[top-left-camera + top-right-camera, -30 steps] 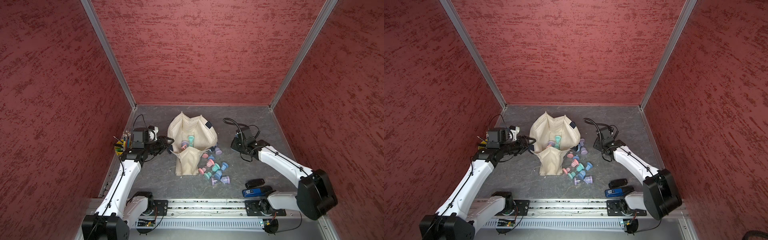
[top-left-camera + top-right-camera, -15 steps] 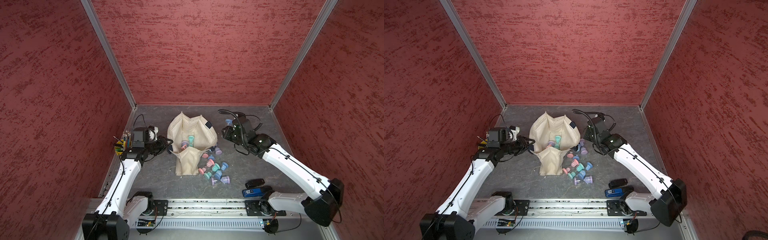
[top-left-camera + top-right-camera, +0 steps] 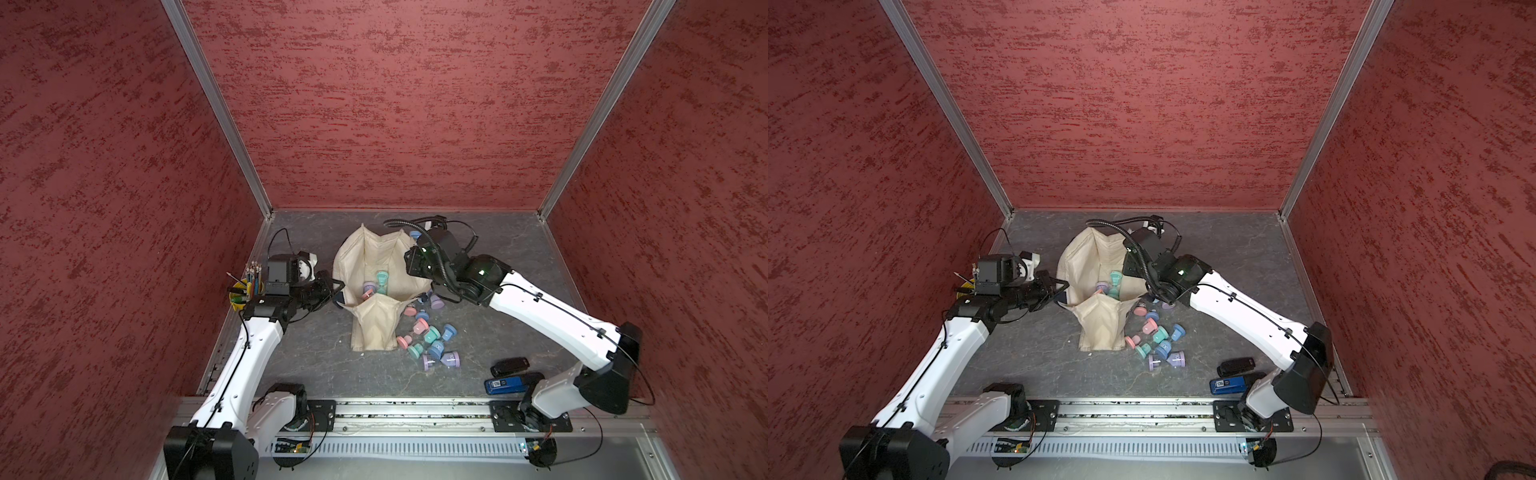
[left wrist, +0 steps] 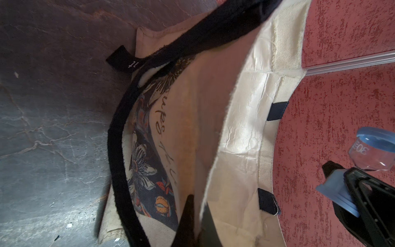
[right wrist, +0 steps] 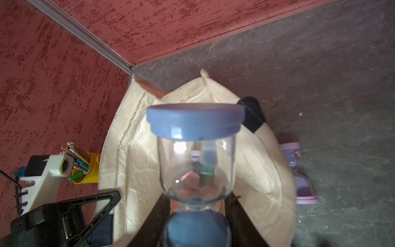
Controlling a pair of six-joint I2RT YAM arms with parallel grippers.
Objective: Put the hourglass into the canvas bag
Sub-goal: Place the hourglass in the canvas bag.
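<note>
Swung across within the last second, the blue hourglass [image 5: 195, 149] is now hanging over the canvas bag [image 3: 374, 257], with the right hand [image 5: 197, 216] grasping its neck. The left hand [image 4: 197, 226], just closed, is pinching the bag's rim and holding the mouth open. Next, I judge, comes lowering and releasing into the opening beneath the right hand. Spare hourglasses [image 3: 432, 345] are lying on the grey table [image 3: 316, 353], and red walls [image 3: 415, 104] are enclosing it.

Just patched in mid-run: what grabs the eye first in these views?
The cream canvas bag gapes open in the middle, its rim pinched by the left gripper. The right gripper holds a blue hourglass at the bag's far edge, and a pastel heap of loose hourglasses litters the floor beside the bag, on the right arm's side.
</note>
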